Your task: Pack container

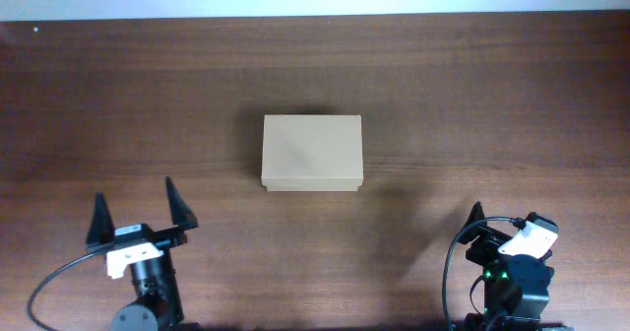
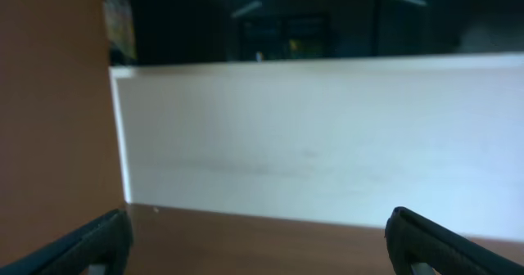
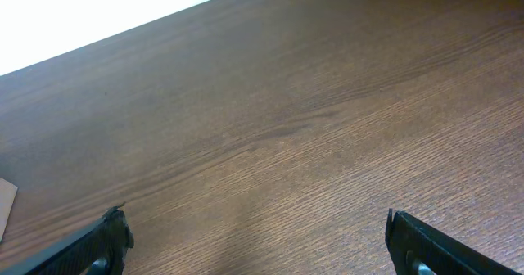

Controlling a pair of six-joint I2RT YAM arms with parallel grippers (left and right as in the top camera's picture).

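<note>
The container (image 1: 312, 152), its lid down, sits at the middle of the wooden worktop (image 1: 492, 85). The left pincer (image 1: 135, 193) stands at the near left, jaws spread wide and empty, well apart from the container. The right pincer (image 3: 254, 226), at the near right, is likewise spread wide, holding nothing.

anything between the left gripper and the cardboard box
Nothing; in the overhead view only bare table separates the left gripper from the container.
</note>
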